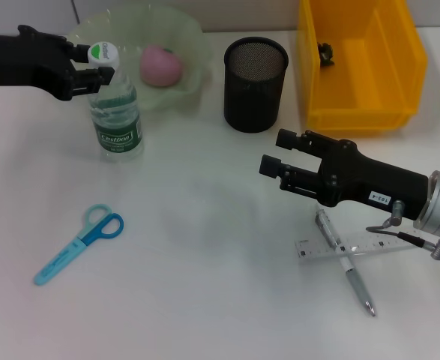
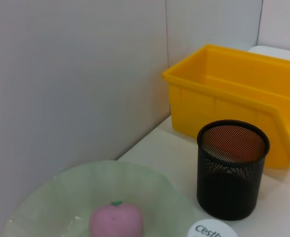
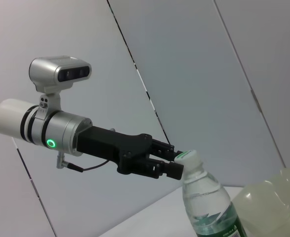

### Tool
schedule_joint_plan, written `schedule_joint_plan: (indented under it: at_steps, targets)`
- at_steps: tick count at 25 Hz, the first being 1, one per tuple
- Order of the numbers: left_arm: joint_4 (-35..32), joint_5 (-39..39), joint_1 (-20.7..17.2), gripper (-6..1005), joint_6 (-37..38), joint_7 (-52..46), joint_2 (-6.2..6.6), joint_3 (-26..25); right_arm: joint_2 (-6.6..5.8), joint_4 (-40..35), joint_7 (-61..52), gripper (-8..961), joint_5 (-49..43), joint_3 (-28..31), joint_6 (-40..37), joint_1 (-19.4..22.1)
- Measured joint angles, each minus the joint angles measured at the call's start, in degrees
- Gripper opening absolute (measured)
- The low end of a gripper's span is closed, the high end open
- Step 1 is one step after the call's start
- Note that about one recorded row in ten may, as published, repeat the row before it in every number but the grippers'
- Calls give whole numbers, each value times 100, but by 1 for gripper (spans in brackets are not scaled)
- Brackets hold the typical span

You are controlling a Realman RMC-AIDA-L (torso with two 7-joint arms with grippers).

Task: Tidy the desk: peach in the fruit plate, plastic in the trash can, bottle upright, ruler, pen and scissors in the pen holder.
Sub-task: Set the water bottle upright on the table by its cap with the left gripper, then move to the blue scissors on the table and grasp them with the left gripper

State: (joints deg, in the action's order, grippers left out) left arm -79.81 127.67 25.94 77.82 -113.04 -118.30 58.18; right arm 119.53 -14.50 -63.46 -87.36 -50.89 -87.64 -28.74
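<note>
So on the far left the left gripper (image 1: 98, 64) reaches in at cap height on the bottle (image 1: 117, 112), one finger each side of the white cap (image 1: 103, 52), looks closed on the neck just under it; the right wrist view shows the same grab (image 3: 177, 165) from the side. Bottle is standing upright on the table (image 1: 205, 225), right in front of the plate (image 1: 186, 37), close enough that it overlaps the plate's front edge in the head view. The peach (image 1: 161, 64) sits in the plate, just right of the bottle. Down nearer the front left, the blue scissors (image 1: 79, 244) lie flat, well apart from everything. Moving right, the black mesh holder (image 1: 255, 73) stands upright between the plate and the yellow bin (image 1: 358, 67), near both but touching neither. There's a small dark thing (image 1: 325, 52) in the bin, can't tell what it is. The right gripper (image 1: 277, 154) hangs above the table in front of the bin, fingers apart, holding nothing. Under its arm the clear ruler (image 1: 354, 246) and the pen (image 1: 345, 259) lie crossed, pen on top, and the arm covers the ruler's right end.
</note>
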Motion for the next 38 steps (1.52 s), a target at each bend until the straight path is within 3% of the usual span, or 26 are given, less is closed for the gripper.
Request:
schedule_joint_plan:
  at_steps: [6, 19, 31, 38]
  targets:
    - [23, -3, 20, 462, -34, 1, 0, -9, 0, 8, 0, 719, 0, 2, 0, 0]
    - [-89, -258, -34, 741, -40, 5, 1, -162, 0, 24, 0, 719, 0, -2, 1, 0]
    - [-448, -595, -249, 797, -46, 75, 0, -348, 0, 27, 0, 720, 0, 16, 1, 7]
    - [-631, -1428, -543, 795, 102, 301, 8, -762, 0, 9, 0, 720, 0, 17, 1, 0]
